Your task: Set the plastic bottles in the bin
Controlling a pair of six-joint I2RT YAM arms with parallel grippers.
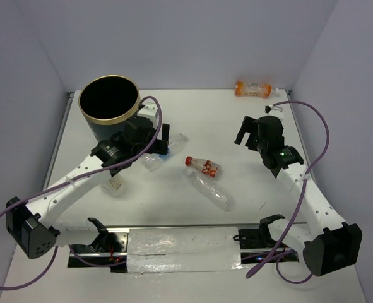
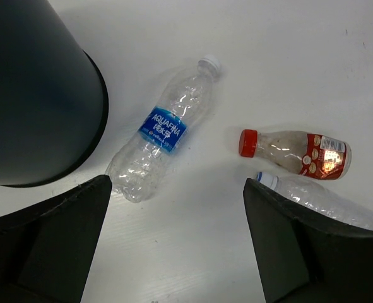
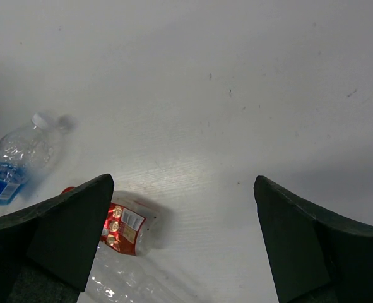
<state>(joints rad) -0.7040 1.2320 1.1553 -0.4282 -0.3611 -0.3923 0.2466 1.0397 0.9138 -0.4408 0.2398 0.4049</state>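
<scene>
You have the blue-labelled bottle (image 2: pixel 164 129) lying on the worktop (image 1: pixel 205 120) just right of the bin (image 2: pixel 35 95). The red-capped bottle (image 1: pixel 203 166) and long clear bottle (image 1: pixel 211 190) lie just beside each other mid-worktop, and the orange bottle (image 1: pixel 254 88) is far right. Your left pincer (image 2: pixel 180 218) hangs above the blue-labelled one, jaws wide apart and empty; your right pincer (image 3: pixel 183 233), likewise spread, hovers right of centre.
</scene>
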